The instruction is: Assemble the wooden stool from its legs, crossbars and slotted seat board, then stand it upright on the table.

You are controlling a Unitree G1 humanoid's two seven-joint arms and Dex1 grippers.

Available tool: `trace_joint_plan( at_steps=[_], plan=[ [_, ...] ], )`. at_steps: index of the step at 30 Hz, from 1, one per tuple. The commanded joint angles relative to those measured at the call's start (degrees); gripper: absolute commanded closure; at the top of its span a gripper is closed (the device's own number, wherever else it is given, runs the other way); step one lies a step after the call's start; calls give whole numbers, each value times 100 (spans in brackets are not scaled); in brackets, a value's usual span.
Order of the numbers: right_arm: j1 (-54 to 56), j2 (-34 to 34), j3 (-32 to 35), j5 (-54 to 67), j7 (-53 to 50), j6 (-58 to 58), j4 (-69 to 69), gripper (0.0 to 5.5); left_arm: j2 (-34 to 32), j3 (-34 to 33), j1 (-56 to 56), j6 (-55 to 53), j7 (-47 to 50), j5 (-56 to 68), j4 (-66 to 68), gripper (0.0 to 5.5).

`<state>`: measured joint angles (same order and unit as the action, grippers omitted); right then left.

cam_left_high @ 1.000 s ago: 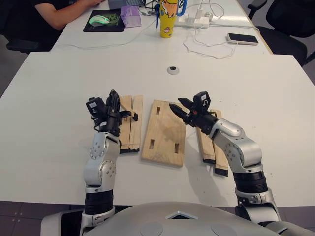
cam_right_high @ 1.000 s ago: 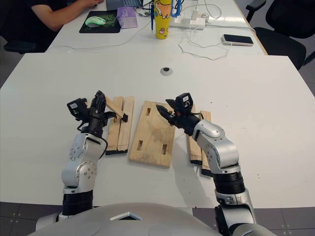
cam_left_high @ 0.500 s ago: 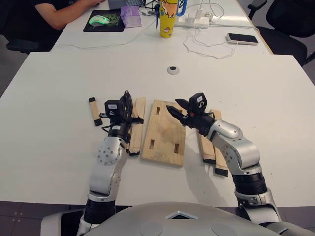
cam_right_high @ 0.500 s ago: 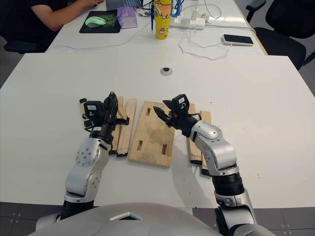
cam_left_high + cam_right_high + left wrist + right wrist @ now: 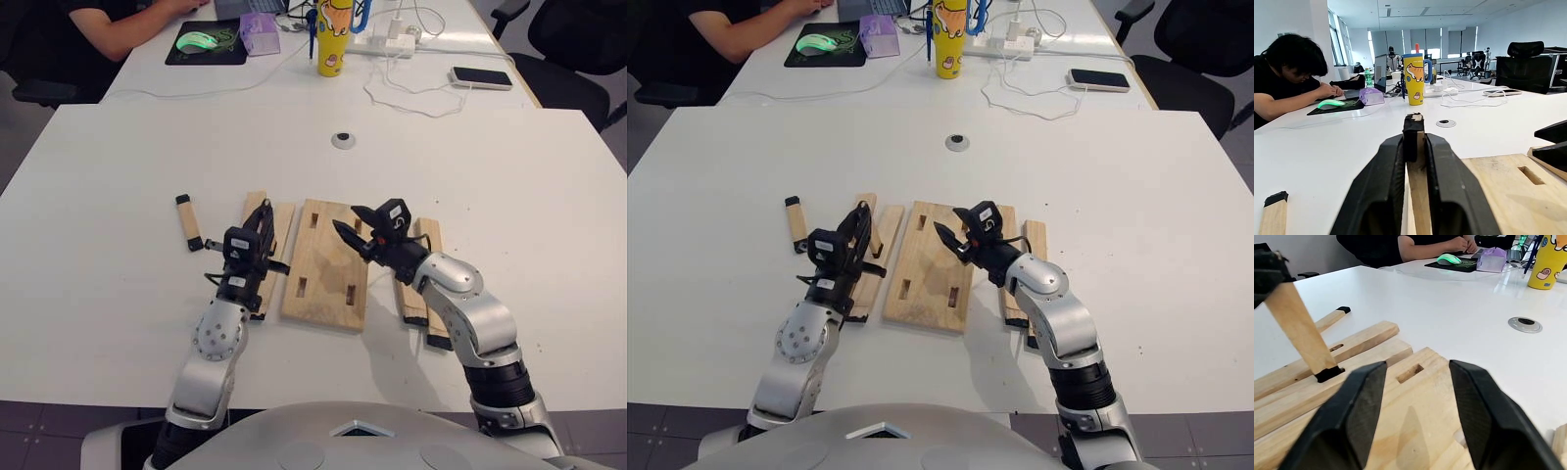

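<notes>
None of the stool is joined yet: the slotted seat board point(image 5: 323, 269) lies flat on the worktop point(image 5: 118, 196) with legs point(image 5: 282, 220) on either side, the left pincer point(image 5: 257, 238) beside it clamps one crossbar point(image 5: 1413, 128), and the right pincer point(image 5: 351, 224) hovers agape and empty above it.

No word or number could be read. The yellow cup point(image 5: 333, 39) at twelve o'clock bore only a cartoon figure, and the white stickers on the left gripper point(image 5: 1414, 139) were too small.
</notes>
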<state>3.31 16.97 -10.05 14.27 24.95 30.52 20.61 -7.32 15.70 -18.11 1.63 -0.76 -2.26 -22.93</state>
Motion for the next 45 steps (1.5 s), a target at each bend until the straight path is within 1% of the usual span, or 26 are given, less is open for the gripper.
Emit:
trace_joint_plan(
  at_steps=[1, 8, 11, 12, 13, 19, 21, 23, 26, 30, 32, 36, 41, 45],
  plan=[
    [116, 32, -30, -72, 31, -42, 16, 313, -121, 0, -390, -33, -116, -126, 546, 503],
    [152, -15, -67, -119, 23, -112, -117, 313, -28, -149, 50, -117, -278, 41, 535, 503],
    [90, -35, -73, -144, -7, -190, -183, 313, -84, -152, 118, 67, -425, 15, 437, 503],
    [70, -52, -69, -149, -15, -216, -220, 313, -106, -182, 121, 137, -468, 29, 417, 467],
    [56, -70, -61, -147, -21, -237, -248, 313, -143, -212, 109, 241, -522, 51, 371, 463],
    [-59, -237, 8, -141, -123, -348, -335, 313, -211, -549, 310, 455, -754, 333, -70, 375],
    [-95, -288, -1, -180, -168, -409, -383, 313, -254, -702, 454, 340, -827, 457, -300, 342],
    [-104, -328, -6, -226, -199, -477, -448, 313, -260, -895, 722, 6, -819, 650, -713, 314],
    [-92, -389, 31, -274, -274, -581, -549, 313, -184, -1022, 1408, -702, -902, 1246, -1093, 314],
    [-19, -491, 23, -354, -356, -719, -706, 313, -18, -1135, 2356, -1629, -953, 1992, -742, 367],
    [43, -522, -4, -379, -356, -770, -793, 313, 9, -1162, 2755, -1989, -924, 2112, -509, 393],
    [113, -538, -9, -457, -321, -875, -946, 313, 4, -1260, 3309, -2348, -870, 2128, -350, 461],
    [177, -544, -50, -548, -289, -957, -1062, 313, 2, -1275, 3459, -2510, -933, 2151, -379, 541],
    [201, -548, -60, -572, -281, -994, -1106, 313, 26, -1198, 3647, -2528, -917, 2083, -594, 548]
  ],
)
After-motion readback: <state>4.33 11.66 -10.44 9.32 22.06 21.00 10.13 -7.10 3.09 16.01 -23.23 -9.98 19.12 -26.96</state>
